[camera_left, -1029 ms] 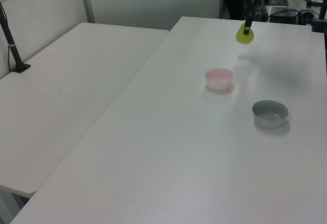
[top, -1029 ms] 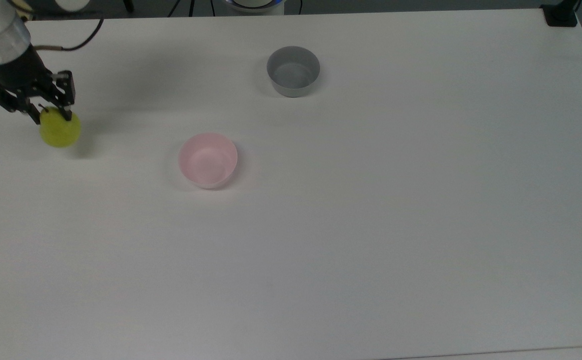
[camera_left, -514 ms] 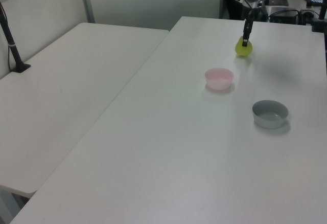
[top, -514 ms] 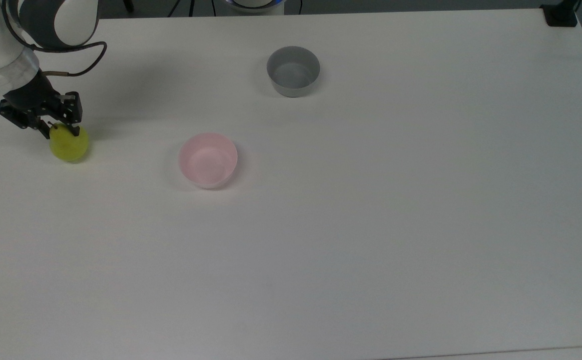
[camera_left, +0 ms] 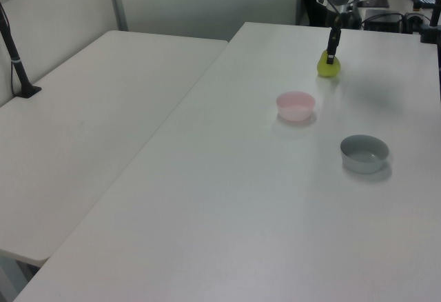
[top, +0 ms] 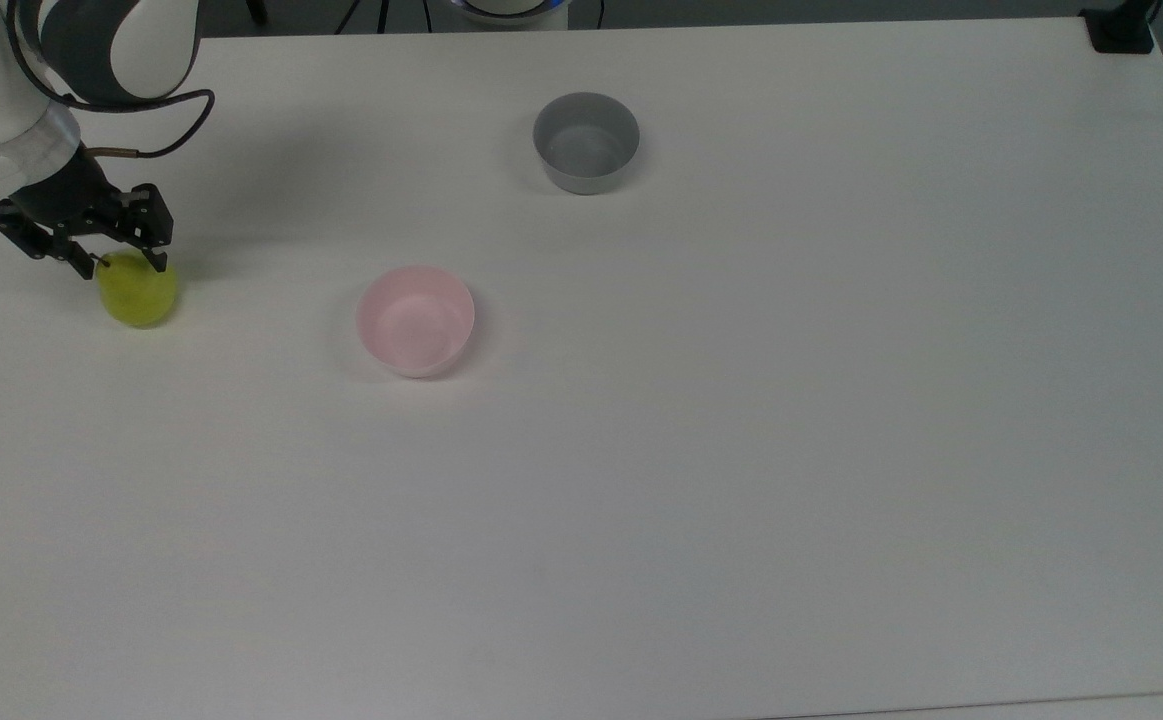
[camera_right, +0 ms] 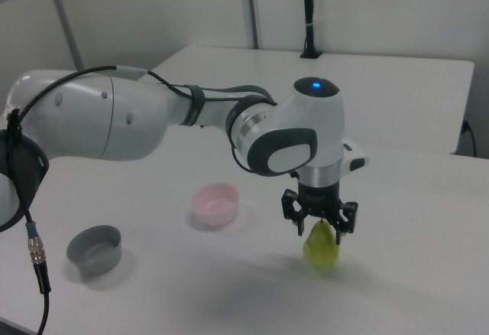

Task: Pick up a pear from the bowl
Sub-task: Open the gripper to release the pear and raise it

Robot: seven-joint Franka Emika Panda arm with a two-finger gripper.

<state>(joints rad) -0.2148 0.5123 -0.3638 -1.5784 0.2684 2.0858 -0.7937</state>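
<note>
At the top view's far left, the black two-finger gripper [top: 123, 264] of the white robot arm [top: 1, 75] points down over the small rounded yellow-green pear [top: 138, 290], which sits on the white table [top: 741, 450], outside both bowls. The fingers [top: 156, 262] stand apart, one on each side of the pear's narrow top, and they seem no longer to press it; whether they touch its skin I cannot tell. To the top view's right of the pear, well apart from it, stands the small round pale pink bowl [top: 415, 320] with nothing in it. Farther right and toward the far edge stands the deeper round grey bowl [top: 586, 142], also holding nothing.

In the right view the gripper [camera_right: 320, 228] brackets the pear's [camera_right: 322, 245] neck.
</note>
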